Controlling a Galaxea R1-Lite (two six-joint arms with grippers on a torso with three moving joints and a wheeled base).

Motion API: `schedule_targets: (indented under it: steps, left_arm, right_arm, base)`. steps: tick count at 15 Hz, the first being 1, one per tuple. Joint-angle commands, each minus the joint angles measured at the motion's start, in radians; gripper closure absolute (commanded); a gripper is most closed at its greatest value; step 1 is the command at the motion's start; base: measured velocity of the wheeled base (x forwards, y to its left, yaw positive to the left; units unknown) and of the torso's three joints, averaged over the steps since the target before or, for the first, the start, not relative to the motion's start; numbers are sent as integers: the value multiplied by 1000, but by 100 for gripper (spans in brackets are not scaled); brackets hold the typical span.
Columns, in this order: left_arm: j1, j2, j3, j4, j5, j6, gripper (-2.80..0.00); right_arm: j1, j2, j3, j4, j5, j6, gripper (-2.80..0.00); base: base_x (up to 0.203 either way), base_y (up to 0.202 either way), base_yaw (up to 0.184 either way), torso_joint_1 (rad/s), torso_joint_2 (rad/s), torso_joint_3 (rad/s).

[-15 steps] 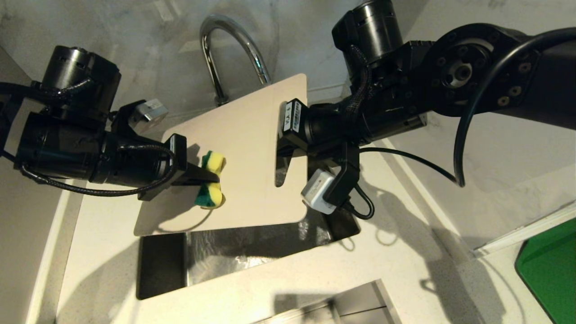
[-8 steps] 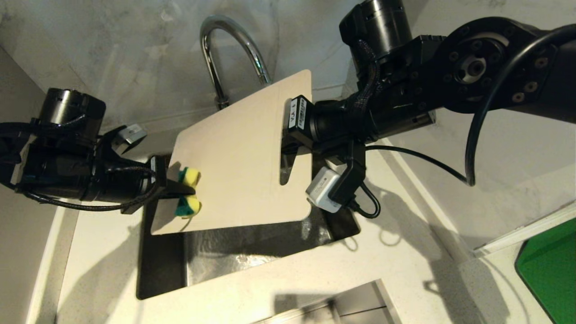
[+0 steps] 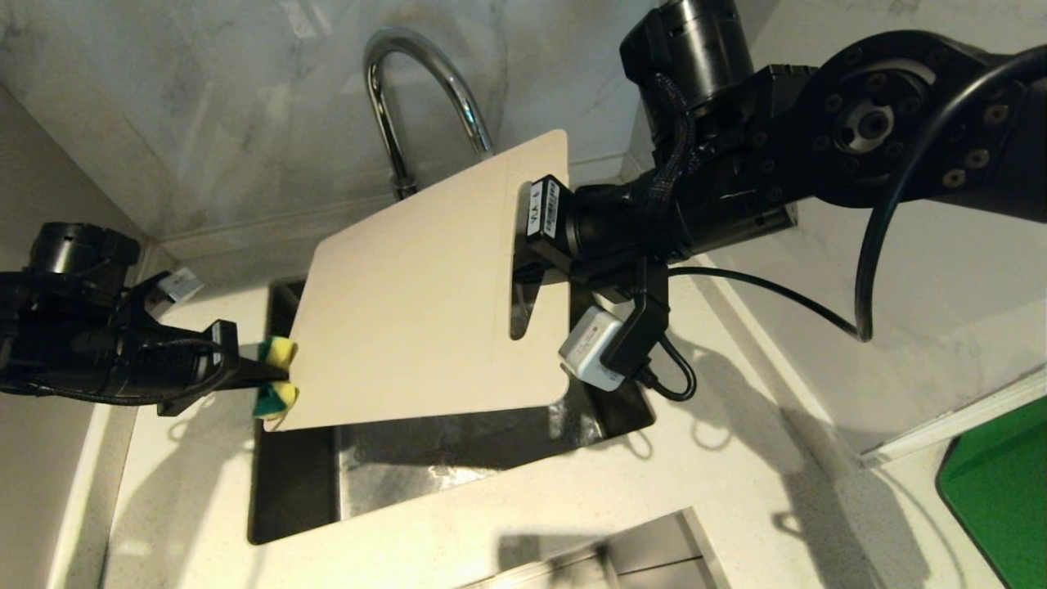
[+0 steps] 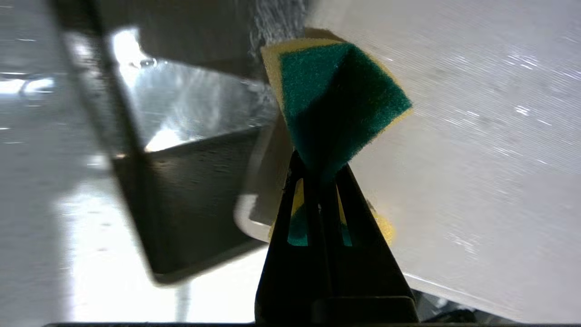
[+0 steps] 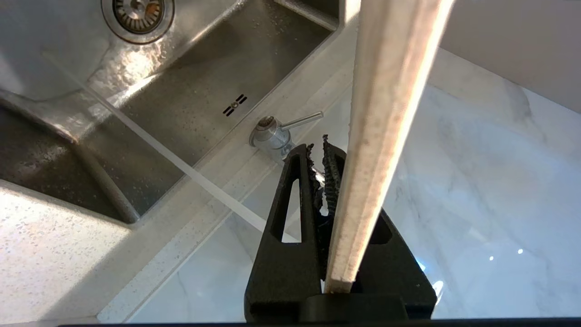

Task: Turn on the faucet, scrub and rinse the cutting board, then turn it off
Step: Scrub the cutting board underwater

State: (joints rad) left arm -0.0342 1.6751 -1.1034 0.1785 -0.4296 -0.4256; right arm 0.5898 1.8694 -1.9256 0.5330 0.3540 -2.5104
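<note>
The beige cutting board [image 3: 425, 311] hangs tilted over the sink, and my right gripper [image 3: 523, 274] is shut on its end by the handle slot. The right wrist view has the board [image 5: 386, 113] edge-on beside the right gripper [image 5: 319, 146]. My left gripper [image 3: 260, 375] is shut on a yellow-and-green sponge [image 3: 276, 376] at the board's lower-left corner. In the left wrist view the sponge [image 4: 336, 95] fans out from the left gripper [image 4: 319, 169] against the board [image 4: 476, 159]. The chrome faucet [image 3: 409, 98] arches behind the board; its base and side lever [image 5: 277, 129] show below.
The steel sink [image 3: 294, 483] lies under the board, its drain [image 5: 137, 11] on the wet floor. A thin pale streak, perhaps water, crosses the sink [image 5: 150, 145]. A green flat thing [image 3: 998, 483] lies at the right. A marble wall stands close behind.
My left gripper has drawn the sponge leftward across the board, from its middle to its lower-left corner. The right gripper has shifted the board slightly up and to the right.
</note>
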Motion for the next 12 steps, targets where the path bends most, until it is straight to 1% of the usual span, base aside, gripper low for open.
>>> schedule_targets:
  steps: [1,4,6,9,12]
  left_arm:
    - [47,9,10,-1,-4,20,0]
    - [77,-16,-13,0,-21,31,0]
    - [72,-79,-64,14,-34,24,0]
    - [61,-153,-165,93,-38,17,0]
    - [65,-200,-176,101,-45,0,0]
  right_arm:
    - [-1,-7,11,4,2,-15,0]
    - [-5,-15,39,4,1,-19,0]
    - [-17,-18,90,2,0,-26,0]
    - [-41,-5,103,1,-3,-31,0]
    - [-62,24,105,1,-3,-55,0]
  base:
    - [0,0,0,0,0,0]
    - [0,0,0,0,0,0]
    - [0,0,0,0,0,0]
    - [0,0,0,0,0,0]
    - [0,0,0,0,0,0]
